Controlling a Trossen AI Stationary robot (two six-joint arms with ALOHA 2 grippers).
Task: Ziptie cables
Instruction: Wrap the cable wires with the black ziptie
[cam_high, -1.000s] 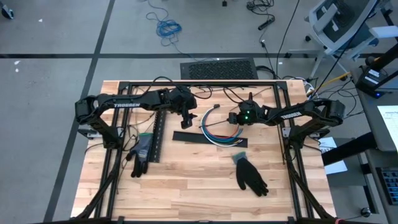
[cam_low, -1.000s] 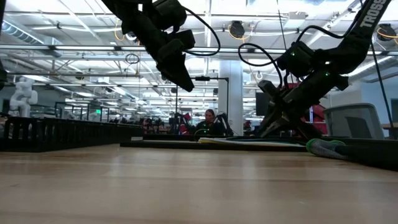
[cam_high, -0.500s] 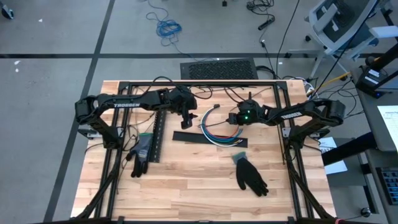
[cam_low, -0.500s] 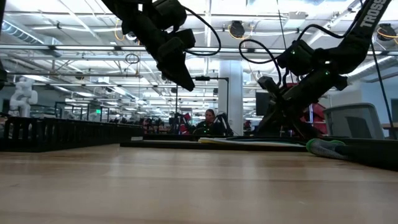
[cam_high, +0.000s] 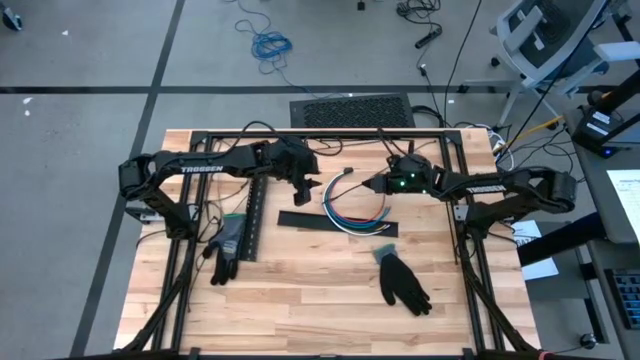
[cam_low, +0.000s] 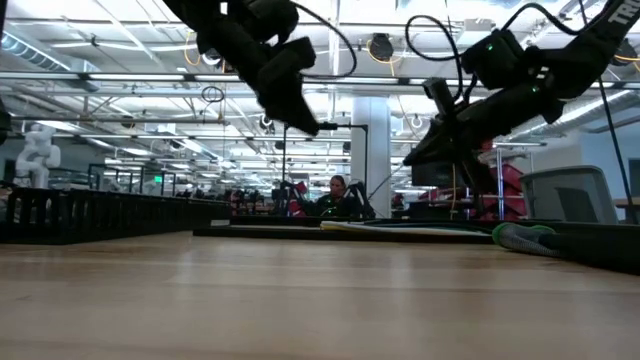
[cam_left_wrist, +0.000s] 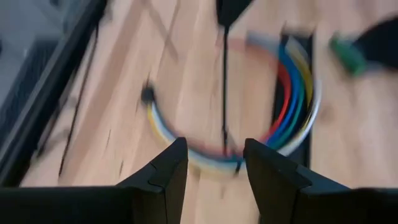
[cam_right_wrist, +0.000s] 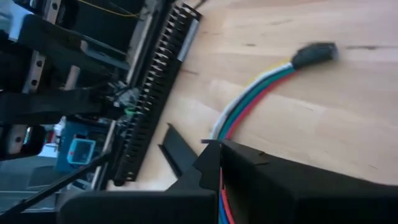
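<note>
The left wrist view is smeared, so the fine strands of the cables (cam_left_wrist: 292, 106) blur into one coloured arc. In the right wrist view the right pincer's own dark fingers (cam_right_wrist: 249, 171) cover the near end of the bundle, and whether a wire sits between them cannot be made out.

The right pincer (cam_high: 372, 186) is closed tight. Its arm reaches in from the desk's right edge, nearly level. In the low view it hangs clear above the desk (cam_low: 300, 290), tilted down. The cables (cam_high: 352, 208) curve in a loose arc on the desk, one end lying well below and apart from this pincer's tip, the rest bowing away toward the black flat strip (cam_high: 335, 223).

The left pincer (cam_high: 304, 190) stands partly open with nothing between its fingers (cam_left_wrist: 168, 171). Its arm stretches across from the left edge and points down, the cables lying just beyond its tips. The black slotted strip (cam_high: 254, 220) lies just beside it.
</note>
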